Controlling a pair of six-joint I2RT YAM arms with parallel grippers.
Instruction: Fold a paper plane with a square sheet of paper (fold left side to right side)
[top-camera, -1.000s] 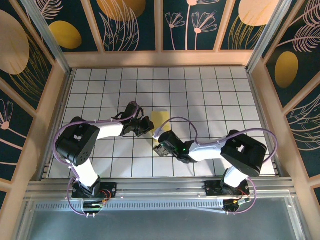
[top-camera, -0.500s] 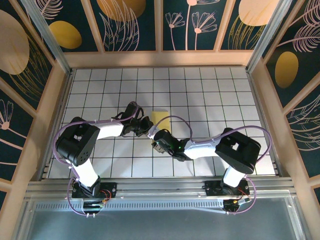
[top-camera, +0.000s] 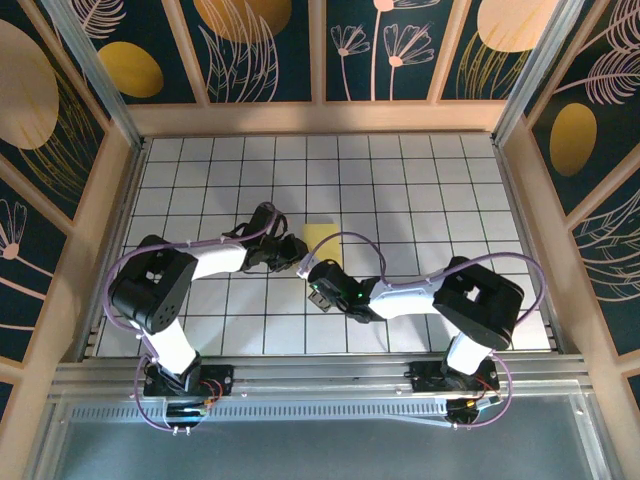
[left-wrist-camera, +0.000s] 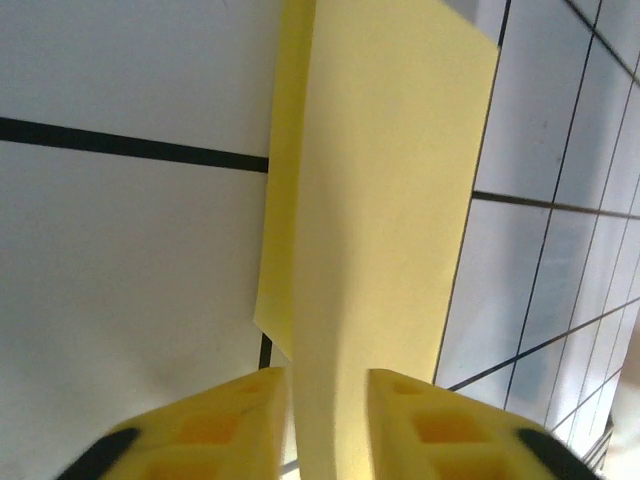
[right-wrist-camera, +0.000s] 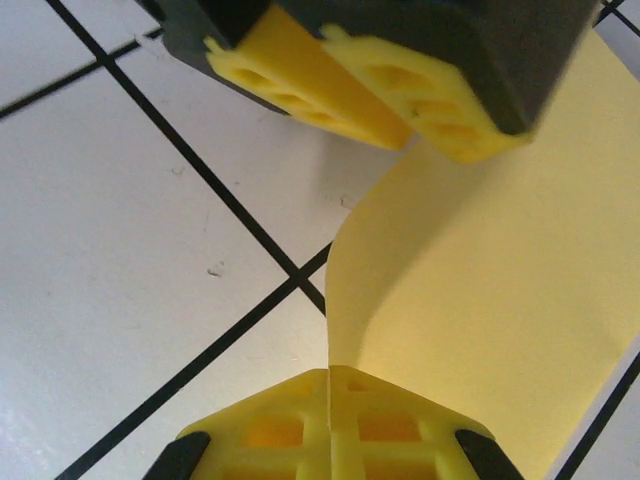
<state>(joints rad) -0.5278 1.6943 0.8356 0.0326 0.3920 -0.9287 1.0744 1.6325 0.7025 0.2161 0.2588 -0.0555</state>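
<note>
The square sheet of paper (top-camera: 322, 236) is yellow and lies mid-table, doubled over, with its near end lifted. In the left wrist view the paper (left-wrist-camera: 380, 200) runs up from between the fingers, and a lower layer peeks out along its left edge. My left gripper (left-wrist-camera: 328, 385) (top-camera: 293, 255) has its jaws slightly apart, with the raised paper standing loosely in the gap. My right gripper (right-wrist-camera: 330, 375) (top-camera: 310, 268) is shut on the curled near edge of the paper (right-wrist-camera: 480, 300), just in front of the left gripper's yellow fingers (right-wrist-camera: 300, 90).
The white table (top-camera: 420, 180) carries a black grid. Wooden rails (top-camera: 320, 118) and dark painted panels wall it in at the back and both sides. Both arms reach in from the near edge and meet at the centre.
My right gripper moved left and forward to the paper's near edge and shut on it. My left gripper's jaws, shut before, have parted a little.
</note>
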